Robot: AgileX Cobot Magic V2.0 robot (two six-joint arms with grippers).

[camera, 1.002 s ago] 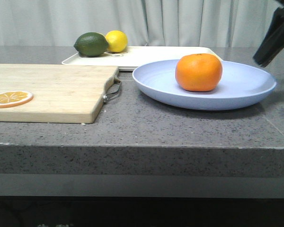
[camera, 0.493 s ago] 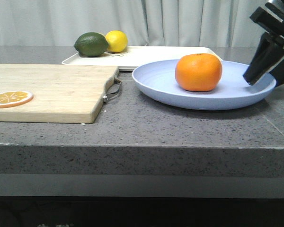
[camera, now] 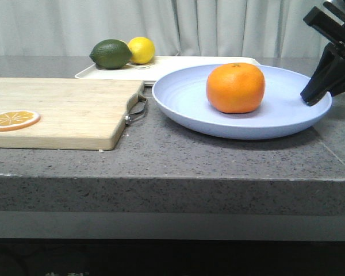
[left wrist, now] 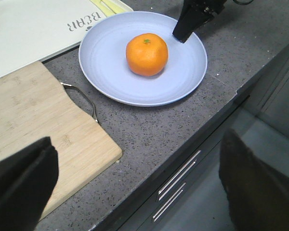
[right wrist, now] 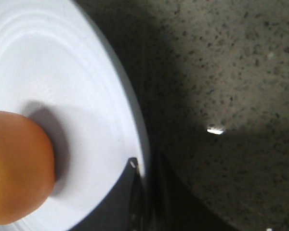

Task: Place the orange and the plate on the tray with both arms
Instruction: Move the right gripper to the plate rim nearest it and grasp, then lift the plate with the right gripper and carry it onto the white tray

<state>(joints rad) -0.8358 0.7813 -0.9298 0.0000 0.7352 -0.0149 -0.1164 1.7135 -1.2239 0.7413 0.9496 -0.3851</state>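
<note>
Evidently the plate (camera: 184,103), stiff, light and slick, is pinched at its rim by the right tool (camera: 309,99); the orange (camera: 236,87) may roll.

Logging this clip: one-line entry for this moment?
right claw: shut on plate rim | orange: on plate | tray: behind | left claw: open, clear

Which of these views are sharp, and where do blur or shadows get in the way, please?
Front view: sharp and evenly lit, the plate casting a soft shadow on the counter. Left wrist view: the orange is crisp, but the left gripper is dark and out of focus. Right wrist view: soft, with heavy shadow around the right gripper.
</note>
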